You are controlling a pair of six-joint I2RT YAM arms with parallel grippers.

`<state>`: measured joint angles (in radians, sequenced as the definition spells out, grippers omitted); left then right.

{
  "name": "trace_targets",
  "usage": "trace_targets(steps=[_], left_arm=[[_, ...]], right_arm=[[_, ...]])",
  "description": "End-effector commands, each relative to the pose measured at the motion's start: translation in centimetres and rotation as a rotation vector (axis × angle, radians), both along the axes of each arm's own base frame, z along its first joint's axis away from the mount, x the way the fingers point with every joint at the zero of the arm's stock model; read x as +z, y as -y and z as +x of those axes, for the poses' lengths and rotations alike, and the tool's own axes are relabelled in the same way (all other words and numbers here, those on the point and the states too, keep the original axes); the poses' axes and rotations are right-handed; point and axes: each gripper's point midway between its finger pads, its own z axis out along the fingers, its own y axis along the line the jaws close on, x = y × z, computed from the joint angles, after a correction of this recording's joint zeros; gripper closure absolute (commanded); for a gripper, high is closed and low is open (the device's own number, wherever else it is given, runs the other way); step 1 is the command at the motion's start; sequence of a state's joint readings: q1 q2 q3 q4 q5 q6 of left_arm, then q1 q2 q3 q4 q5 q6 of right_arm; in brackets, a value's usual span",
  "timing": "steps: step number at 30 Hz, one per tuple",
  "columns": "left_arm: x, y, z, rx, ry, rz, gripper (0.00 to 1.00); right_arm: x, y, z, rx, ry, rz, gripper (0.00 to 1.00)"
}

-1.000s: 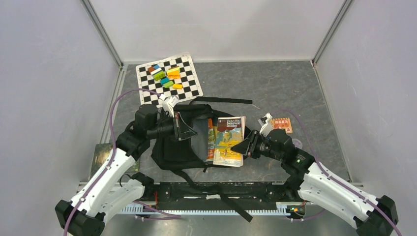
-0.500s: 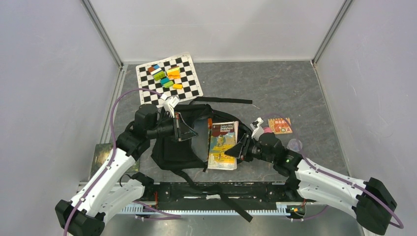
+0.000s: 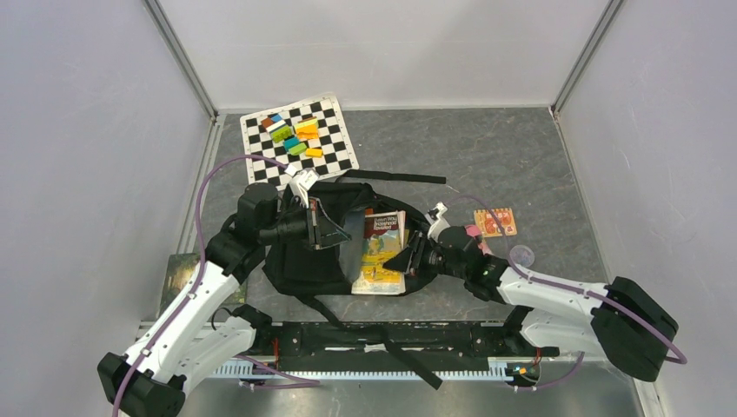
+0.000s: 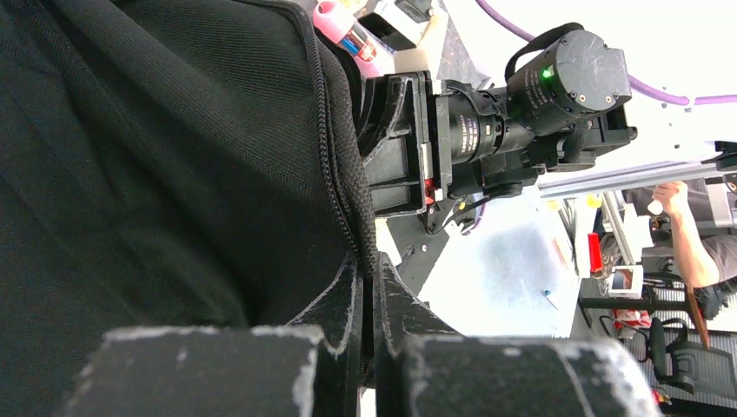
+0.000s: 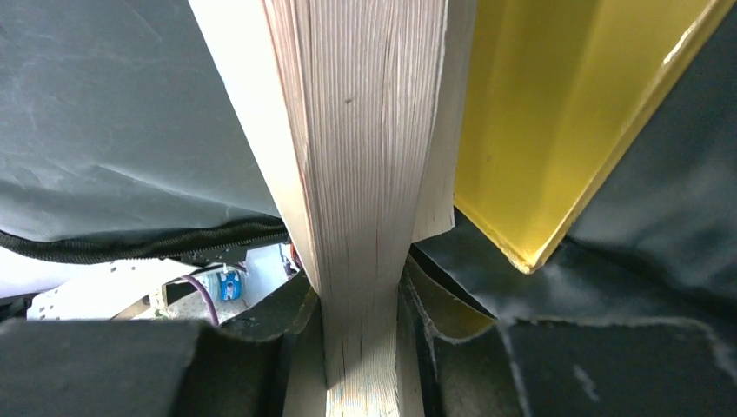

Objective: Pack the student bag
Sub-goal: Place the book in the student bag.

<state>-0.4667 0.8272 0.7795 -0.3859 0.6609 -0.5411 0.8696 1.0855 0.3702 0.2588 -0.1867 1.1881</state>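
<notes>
Grippers first, from above: the left gripper (image 3: 325,228) is clamped on the lifted edge of the student bag (image 3: 300,265), which lies on the table (image 3: 521,156) between the two arms, its straps trailing toward the near edge. The right gripper (image 3: 407,258) pinches the right-hand side of a paperback book (image 3: 382,248) whose yellow cover lies at the bag's mouth, beside a strip of grey lining. How far the book reaches inside is hard to judge from here. A checkerboard sheet (image 3: 335,143) with small coloured blocks (image 3: 295,135) sits at the far left, and an orange card (image 3: 494,222) lies just beyond the right wrist.

On the left wrist view, the fingers (image 4: 341,300) are pressed together with the bag's zip edge (image 4: 335,165) nipped between them – black fabric fills the left half, and the right arm's wrist shows beyond the edge. The background there is washed out.

On the right wrist view, the jaws are shut on the book's page block (image 5: 365,174), a separate yellow item standing in the bag to the right. Grey lining (image 5: 113,113) hangs over the upper left, bordered by a zip; the fingertips are in view on either side of the book
</notes>
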Motion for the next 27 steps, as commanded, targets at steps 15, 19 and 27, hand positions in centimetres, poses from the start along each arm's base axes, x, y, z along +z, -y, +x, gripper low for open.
trace_targets(steps=[15, 19, 27], left_arm=[[3.1, 0.5, -0.4, -0.071, 0.131, -0.048, 0.98], [3.1, 0.6, -0.1, -0.057, 0.126, -0.06, 0.98], [2.9, 1.4, 0.3, -0.062, 0.096, -0.112, 0.98]], right_arm=[[6.5, -1.4, 5.9, -0.081, 0.247, 0.031, 1.0], [6.0, -3.8, 5.2, -0.036, 0.254, 0.005, 1.0], [2.9, -8.0, 5.4, 0.029, 0.267, -0.052, 1.0]])
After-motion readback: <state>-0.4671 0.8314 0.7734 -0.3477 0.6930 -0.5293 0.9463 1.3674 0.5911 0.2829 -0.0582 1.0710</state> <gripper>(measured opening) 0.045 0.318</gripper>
